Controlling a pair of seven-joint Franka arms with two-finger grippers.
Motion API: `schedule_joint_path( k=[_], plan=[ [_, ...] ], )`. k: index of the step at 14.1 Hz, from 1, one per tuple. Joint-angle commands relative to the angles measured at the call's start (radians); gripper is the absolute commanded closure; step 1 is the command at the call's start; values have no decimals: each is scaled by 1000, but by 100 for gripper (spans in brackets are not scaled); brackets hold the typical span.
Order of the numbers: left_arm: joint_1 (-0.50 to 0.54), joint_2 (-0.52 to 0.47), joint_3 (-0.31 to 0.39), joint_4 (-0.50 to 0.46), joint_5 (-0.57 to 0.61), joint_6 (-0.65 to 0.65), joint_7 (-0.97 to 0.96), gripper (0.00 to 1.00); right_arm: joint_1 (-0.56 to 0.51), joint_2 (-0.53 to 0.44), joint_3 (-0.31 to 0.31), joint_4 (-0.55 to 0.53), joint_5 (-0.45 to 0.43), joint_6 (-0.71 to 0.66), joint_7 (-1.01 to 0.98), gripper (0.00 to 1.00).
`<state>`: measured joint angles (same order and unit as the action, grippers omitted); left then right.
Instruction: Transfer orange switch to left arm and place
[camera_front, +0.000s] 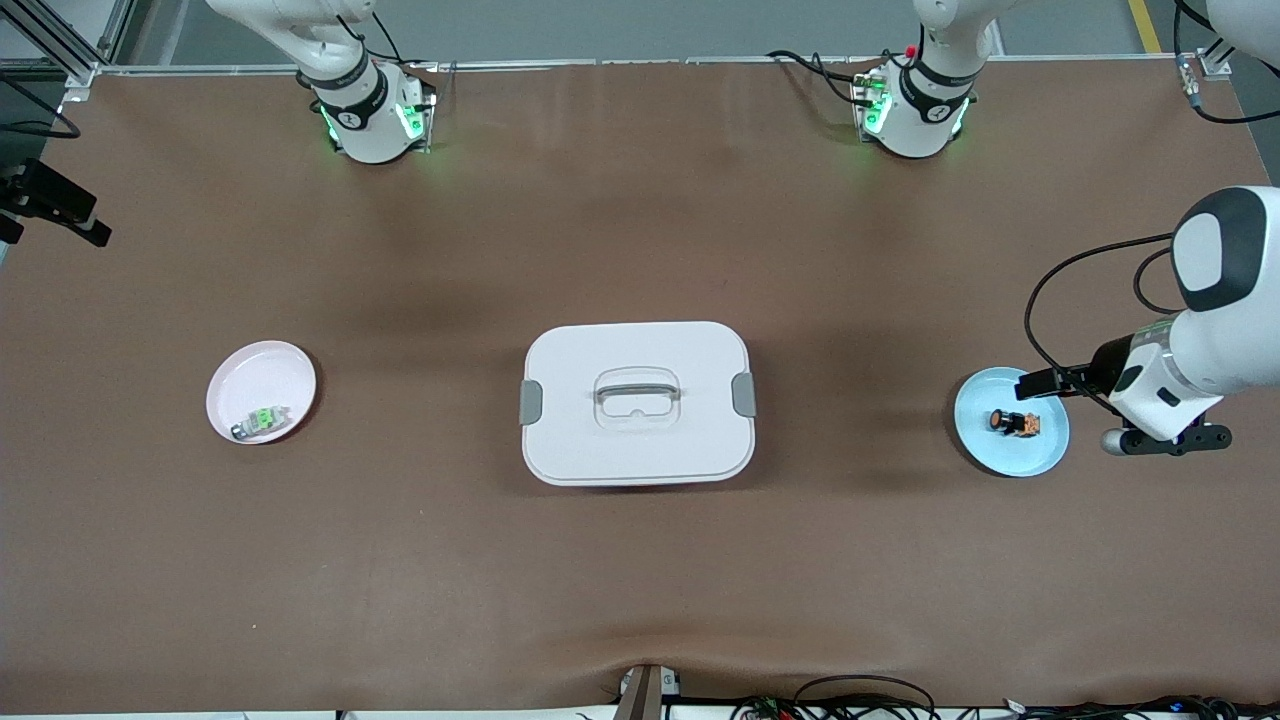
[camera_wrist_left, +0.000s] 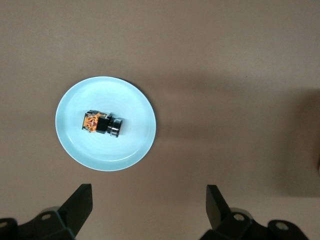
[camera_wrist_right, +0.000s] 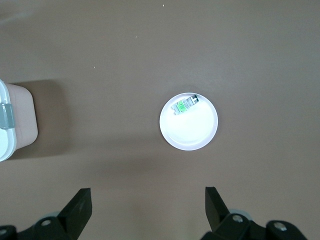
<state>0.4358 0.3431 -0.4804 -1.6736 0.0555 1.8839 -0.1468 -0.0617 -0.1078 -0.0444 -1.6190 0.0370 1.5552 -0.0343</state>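
orange switch (camera_front: 1014, 423): lying on its side on the blue plate (camera_front: 1040, 458), at the left arm's end of the desk (camera_front: 640, 580)
box (camera_front: 637, 402): mid-desk, lid shut, between both plates
pink plate (camera_front: 232, 378): holds the green switch (camera_front: 262, 421)
left pincer (camera_wrist_left: 149, 207): wide, empty, above desk beside the blue plate
right pincer (camera_wrist_right: 148, 207): wide, empty, high above desk near the pink plate

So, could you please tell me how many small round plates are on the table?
2. The pink plate sits toward the right arm's end of the table, holding the green-topped switch. The blue plate sits toward the left arm's end, holding the orange switch. The box lies between them.
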Motion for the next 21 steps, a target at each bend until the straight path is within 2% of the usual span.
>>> schedule_joint_path(
  k=[1, 5, 7, 11, 14, 21],
  plan=[
    [9, -13, -1, 32, 9, -20, -14, 0, -23, 5, 18, 19, -14, -17, -7, 0],
    [8, -12, -3, 95, 135, -44, 55, 0, -23, 7, 18, 19, -14, -15, -6, 0],
    [0, 7, -1, 173, 136, -130, 55, 0, -23, 5, 18, 19, -14, -15, -6, 0],
    [-2, 2, -6, 239, 130, -200, 42, 0, -23, 7, 18, 19, -14, -15, -4, 0],
    [-15, -12, -6, 256, 130, -241, 41, 0, -23, 7, 18, 19, -14, -15, -4, 0],
    [-12, -122, -6, 255, 119, -302, -17, 0, -21, 10, 18, 19, -12, -15, -4, 0]
  ],
)
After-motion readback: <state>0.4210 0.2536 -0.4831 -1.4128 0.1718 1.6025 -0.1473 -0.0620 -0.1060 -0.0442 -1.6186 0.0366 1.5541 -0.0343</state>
